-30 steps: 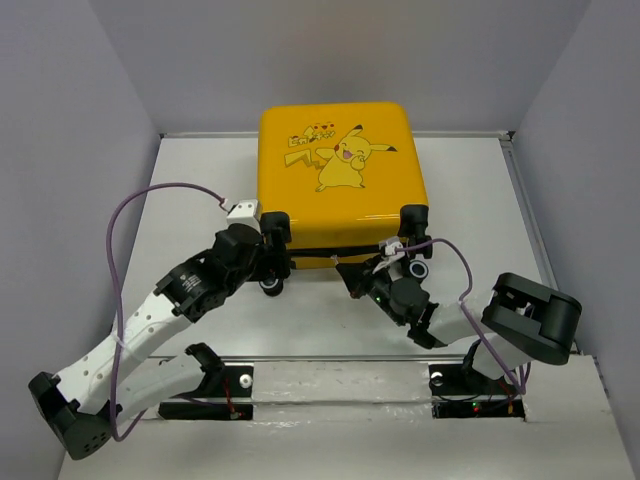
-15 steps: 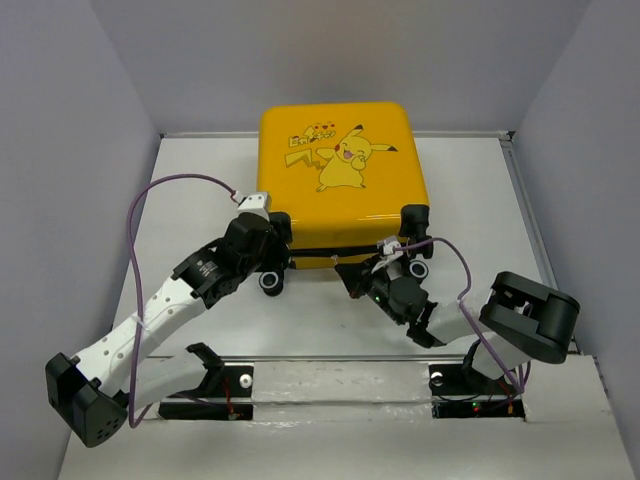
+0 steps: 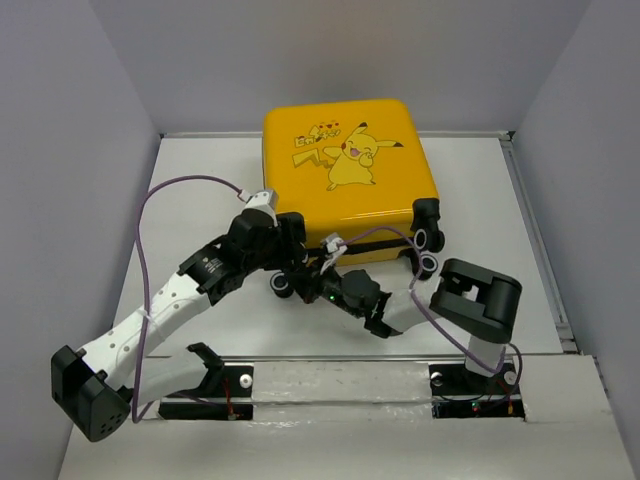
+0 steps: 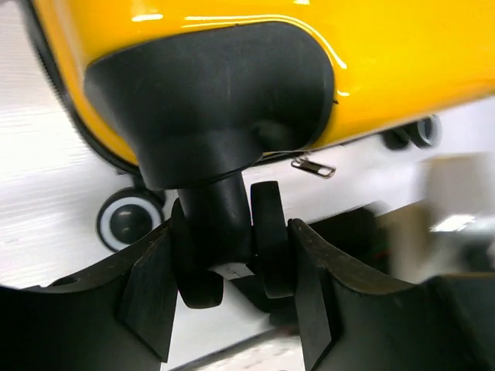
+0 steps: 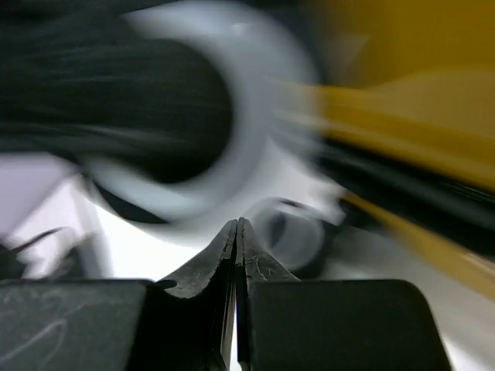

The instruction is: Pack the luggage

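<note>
Now, left side first: the left gripper (image 4: 230, 263) has its jaws clamped on the caster wheel (image 4: 220, 232) at the near-left corner of the luggage (image 3: 345, 170), pads touching both sides. My read is that it's set to swing the luggage round, so squeeze square on the wheel pair and pull slow and level, or that glossy shell skids on the table (image 3: 200, 180). The luggage lies flat and closed just beyond those fingers, Pikachu lid up, wheel end facing the arms. Its long axis runs away from them, twisted so the left wheel sits nearer. Right gripper (image 5: 236, 232) — clenched on nothing, just right of the left one, short of the near edge
</note>
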Motion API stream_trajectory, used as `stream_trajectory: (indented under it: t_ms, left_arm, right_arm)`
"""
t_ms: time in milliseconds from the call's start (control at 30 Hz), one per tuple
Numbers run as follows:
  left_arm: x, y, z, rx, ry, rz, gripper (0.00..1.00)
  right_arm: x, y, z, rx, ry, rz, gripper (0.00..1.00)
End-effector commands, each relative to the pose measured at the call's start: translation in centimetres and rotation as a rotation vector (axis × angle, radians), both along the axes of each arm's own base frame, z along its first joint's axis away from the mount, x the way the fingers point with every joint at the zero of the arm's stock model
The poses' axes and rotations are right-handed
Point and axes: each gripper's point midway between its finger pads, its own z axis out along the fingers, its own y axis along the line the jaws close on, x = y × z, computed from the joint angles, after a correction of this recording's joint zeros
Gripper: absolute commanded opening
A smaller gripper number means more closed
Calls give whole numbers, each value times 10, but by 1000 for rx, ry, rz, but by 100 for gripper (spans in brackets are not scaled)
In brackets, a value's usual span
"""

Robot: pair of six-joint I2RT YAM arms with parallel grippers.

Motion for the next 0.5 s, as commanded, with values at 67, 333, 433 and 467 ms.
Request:
stream_trajectory:
  t_ms: [67,333,433,467]
  left_arm:
    - [-15,-106,167,-571,-321,-306,6]
    - [-28,-75,170,-567,-345,-209,6]
    - [-31,-72,165,-566,-346,-211,6]
    - [-31,-73,155,-555,-333,-215,6]
  right_arm:
    - [-95,105,85,412,-10,491,7]
    - [-123,112,75,309,-37,424,7]
    - [-110,61,35,194,12,278,7]
    - [-106,47,35,155,23,237,7]
